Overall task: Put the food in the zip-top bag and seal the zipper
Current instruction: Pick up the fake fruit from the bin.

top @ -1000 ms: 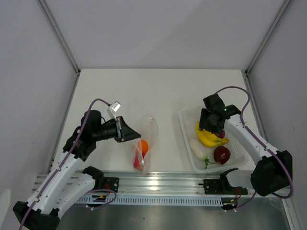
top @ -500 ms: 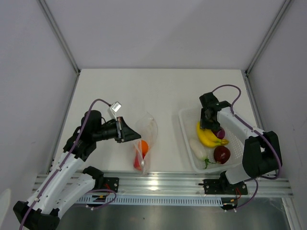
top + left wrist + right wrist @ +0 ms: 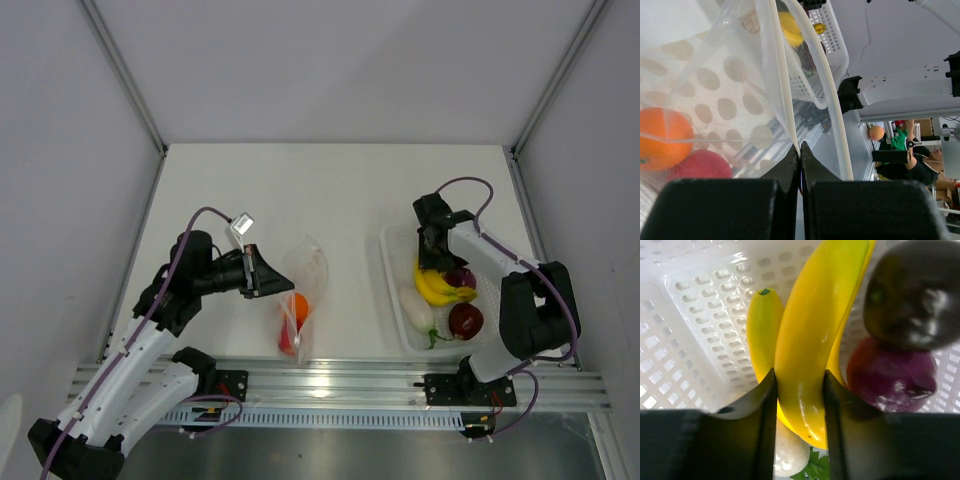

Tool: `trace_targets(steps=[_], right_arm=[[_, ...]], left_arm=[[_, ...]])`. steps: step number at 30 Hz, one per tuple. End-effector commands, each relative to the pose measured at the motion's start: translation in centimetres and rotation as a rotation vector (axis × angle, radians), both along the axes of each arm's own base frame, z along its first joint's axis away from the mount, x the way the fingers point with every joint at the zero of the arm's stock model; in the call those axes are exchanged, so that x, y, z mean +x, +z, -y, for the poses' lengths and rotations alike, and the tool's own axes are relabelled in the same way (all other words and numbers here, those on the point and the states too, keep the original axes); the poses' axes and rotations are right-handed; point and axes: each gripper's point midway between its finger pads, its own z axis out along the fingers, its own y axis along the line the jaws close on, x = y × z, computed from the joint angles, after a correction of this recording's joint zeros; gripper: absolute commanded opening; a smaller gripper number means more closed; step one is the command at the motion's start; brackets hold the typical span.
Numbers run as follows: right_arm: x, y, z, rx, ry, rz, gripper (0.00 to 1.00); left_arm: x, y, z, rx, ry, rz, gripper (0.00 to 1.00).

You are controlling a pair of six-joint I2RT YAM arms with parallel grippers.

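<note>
The clear zip-top bag (image 3: 308, 275) lies at the centre left and holds the orange ball (image 3: 298, 305) and a red piece (image 3: 288, 344). My left gripper (image 3: 264, 276) is shut on the bag's mouth edge. The left wrist view shows its jaws (image 3: 800, 148) pinching one zipper strip (image 3: 782, 75), with the orange ball (image 3: 662, 137) and the red piece (image 3: 700, 165) inside. My right gripper (image 3: 432, 256) is down in the tray, shut on the yellow banana bunch (image 3: 440, 287). In the right wrist view the gripper (image 3: 800, 390) has a finger on each side of one banana (image 3: 807, 340).
The white ridged tray (image 3: 390, 250) at the right also holds the white oblong piece (image 3: 414, 308) with a green stem, the purple piece (image 3: 461, 277) and the red fruit. A metal rail (image 3: 330, 380) runs along the near edge.
My right arm has folded in and its gripper has dropped onto the banana bunch. The left arm and the bag have not moved.
</note>
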Motion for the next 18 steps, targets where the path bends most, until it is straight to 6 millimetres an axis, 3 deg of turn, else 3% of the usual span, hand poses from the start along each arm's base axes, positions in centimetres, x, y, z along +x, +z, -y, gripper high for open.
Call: trace_targets(steps=[1,5,8,12,15,17,18], right_arm=[[0.1,1.0,0.5,0.003,-0.007,0.049,0.23],[0.2,4.9,0.0,0.061,-0.029,0.15,0.12],[0.3,9.4,0.1,0.102,-0.062,0.254,0.01],[-0.4,14.8,-0.5,0.197,-0.092,0.367,0.0],[-1.0,19.3,-2.0,0.337,-0.065,0.493,0.0],[-2.0,21.2,-4.4,0.485,-0.008,0.538,0.0],[-2.4,24.1,-5.4,0.581,0.038,0.64,0.0]], left_arm=[[0.1,0.3,0.2,-0.018,-0.016,0.016,0.01],[0.2,0.5,0.2,-0.022,-0.015,0.016,0.01],[0.3,0.4,0.2,-0.017,-0.014,0.012,0.01],[0.5,0.1,0.2,-0.013,-0.007,0.009,0.01],[0.5,0.1,0.3,-0.02,-0.01,0.004,0.01],[0.5,-0.1,0.4,-0.02,-0.012,-0.003,0.01],[0.6,-0.1,0.4,-0.02,-0.014,-0.005,0.01]])
